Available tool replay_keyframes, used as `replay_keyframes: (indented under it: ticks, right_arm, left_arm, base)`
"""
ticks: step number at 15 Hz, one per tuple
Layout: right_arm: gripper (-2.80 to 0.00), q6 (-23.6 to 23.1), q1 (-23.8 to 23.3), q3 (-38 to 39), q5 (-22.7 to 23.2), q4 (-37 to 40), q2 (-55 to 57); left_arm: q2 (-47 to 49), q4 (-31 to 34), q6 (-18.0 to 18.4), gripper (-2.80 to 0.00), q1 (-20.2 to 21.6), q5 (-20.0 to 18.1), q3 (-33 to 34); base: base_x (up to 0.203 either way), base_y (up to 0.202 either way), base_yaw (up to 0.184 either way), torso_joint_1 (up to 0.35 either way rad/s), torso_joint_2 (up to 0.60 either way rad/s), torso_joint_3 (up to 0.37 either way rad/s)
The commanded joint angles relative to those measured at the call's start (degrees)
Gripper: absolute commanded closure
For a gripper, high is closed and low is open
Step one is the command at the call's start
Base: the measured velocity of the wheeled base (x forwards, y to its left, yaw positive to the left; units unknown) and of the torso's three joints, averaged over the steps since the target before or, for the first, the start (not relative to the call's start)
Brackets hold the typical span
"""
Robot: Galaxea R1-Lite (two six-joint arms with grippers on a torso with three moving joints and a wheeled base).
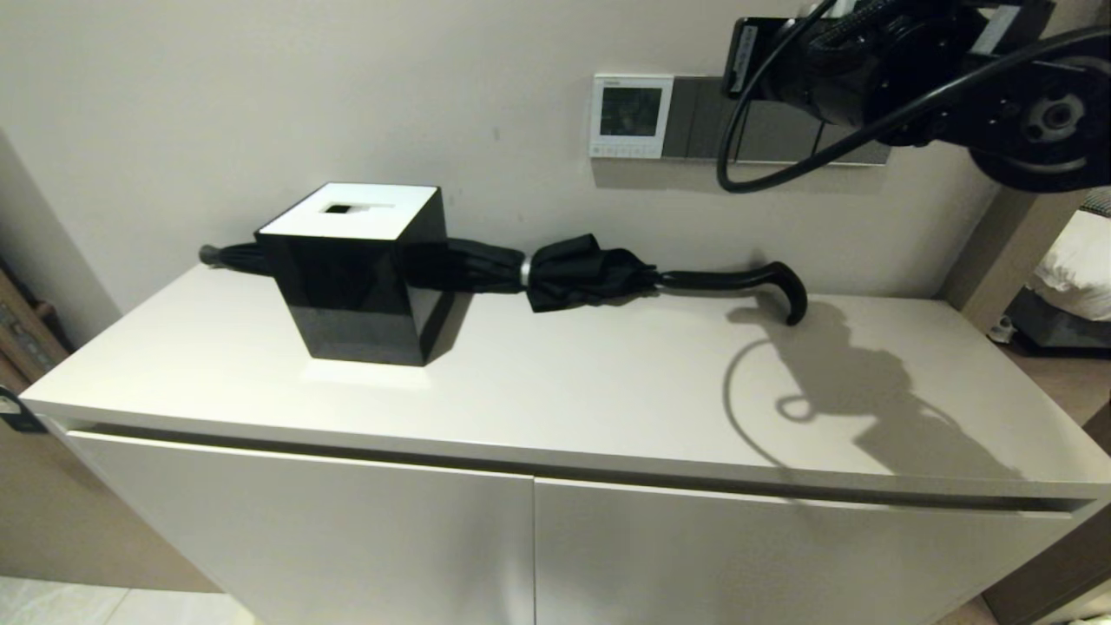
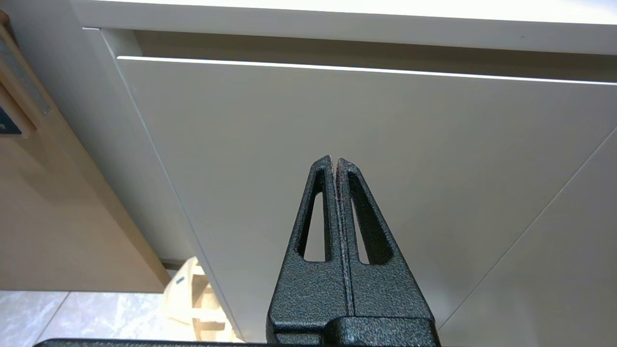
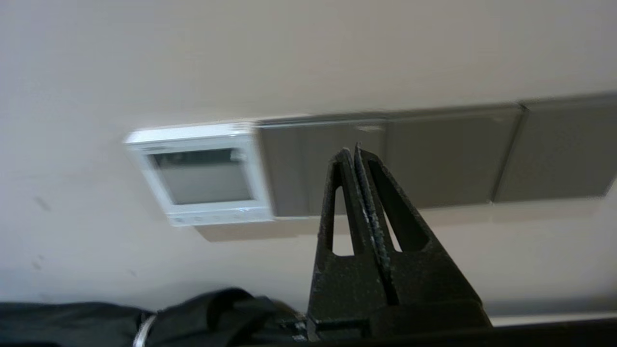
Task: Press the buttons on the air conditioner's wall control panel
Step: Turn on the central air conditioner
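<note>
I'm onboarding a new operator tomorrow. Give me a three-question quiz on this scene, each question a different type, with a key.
1. True or false: the right gripper is touching the buttons of the wall control panel.
2. Multiple choice: what lies on the cabinet top behind the black box? A) a folded umbrella B) a towel C) a broom
3. Fill in: the left gripper faces the cabinet's ____.

Key:
1. False; in the right wrist view its closed tips sit in front of the grey switch plates, beside the panel.
2. A
3. door
</note>
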Motion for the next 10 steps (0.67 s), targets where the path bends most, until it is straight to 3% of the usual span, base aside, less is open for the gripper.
replay_keyframes:
  ticks: [1, 4, 10]
  right_arm:
    - [0.0, -5.13, 3.39, 1.47, -3.84, -7.18, 2.57]
    - [0.0, -10.93, 7.39, 2.35, -12.73, -18.96, 6.13]
    - [0.0, -10.97, 6.74, 11.14, -13.39, -32.27, 9.15]
  left_arm:
    - [0.0, -0.01, 0.01, 0.0, 0.04, 0.0, 0.0]
    - [0.0, -0.01, 0.01, 0.0, 0.04, 0.0, 0.0]
    - [0.0, -0.01, 0.01, 0.0, 0.04, 0.0, 0.0]
  base:
    - [0.0, 0.0, 0.0, 0.0, 0.0, 0.0]
    - [0.0, 0.0, 0.0, 0.0, 0.0, 0.0]
    - [0.0, 0.0, 0.0, 0.0, 0.0, 0.0]
